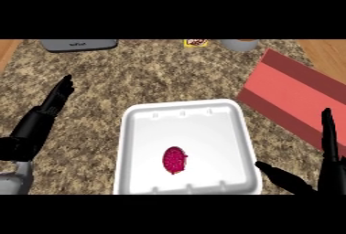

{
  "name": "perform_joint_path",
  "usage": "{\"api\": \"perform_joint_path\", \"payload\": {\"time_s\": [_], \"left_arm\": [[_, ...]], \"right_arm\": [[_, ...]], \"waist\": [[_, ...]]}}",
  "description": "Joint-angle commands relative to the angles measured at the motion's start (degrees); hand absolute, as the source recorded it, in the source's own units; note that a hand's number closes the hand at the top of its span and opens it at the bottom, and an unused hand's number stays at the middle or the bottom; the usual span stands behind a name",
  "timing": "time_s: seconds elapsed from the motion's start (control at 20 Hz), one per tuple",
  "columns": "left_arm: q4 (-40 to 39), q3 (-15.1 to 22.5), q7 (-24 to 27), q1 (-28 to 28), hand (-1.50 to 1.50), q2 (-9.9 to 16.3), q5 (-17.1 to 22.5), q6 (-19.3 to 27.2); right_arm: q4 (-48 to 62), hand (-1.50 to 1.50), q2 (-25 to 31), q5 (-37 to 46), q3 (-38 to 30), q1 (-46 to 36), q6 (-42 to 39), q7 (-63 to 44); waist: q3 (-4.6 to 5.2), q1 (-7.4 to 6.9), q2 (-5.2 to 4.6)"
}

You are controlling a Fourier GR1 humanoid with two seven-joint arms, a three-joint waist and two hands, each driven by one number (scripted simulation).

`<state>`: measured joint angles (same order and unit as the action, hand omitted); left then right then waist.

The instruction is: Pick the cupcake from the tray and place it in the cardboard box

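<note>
A small pink-red cupcake [175, 160] lies in the white tray [138, 137], left of centre and toward the tray's near edge. The red box at the right lies tilted on the counter; I cannot tell whether it is the cardboard box. My left hand [47, 112] is open at the left, fingers straight and pointing up, well clear of the tray. At the lower right, my right hand [324, 171] is open, fingers up and thumb reaching toward the tray's near right corner without touching the cupcake.
A grey appliance [78, 44] sits at the back left. Along the back edge stand a small yellow packet [196, 42] and a grey cup [239, 44]. The speckled counter [155, 77] stretches between them and the tray.
</note>
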<state>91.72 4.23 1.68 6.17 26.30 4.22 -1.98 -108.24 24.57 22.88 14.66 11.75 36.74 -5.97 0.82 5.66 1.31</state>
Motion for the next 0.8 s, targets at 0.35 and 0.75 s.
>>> {"api": "perform_joint_path", "payload": {"time_s": [0.35, 0.75], "left_arm": [[-0.41, 2.46, 1.76, 3.26, 0.00, -0.87, -1.93, -1.23], [-0.57, 4.85, 0.91, 6.24, 0.00, -2.65, -2.50, -2.01]], "right_arm": [[-14.82, -1.50, 6.52, 28.95, 12.01, 10.61, -17.20, -27.08], [-20.75, -1.50, 1.90, 39.07, 23.72, 3.88, -40.92, -49.03]], "waist": [[0.07, -3.00, -1.36], [-0.04, -6.46, -1.85]]}}
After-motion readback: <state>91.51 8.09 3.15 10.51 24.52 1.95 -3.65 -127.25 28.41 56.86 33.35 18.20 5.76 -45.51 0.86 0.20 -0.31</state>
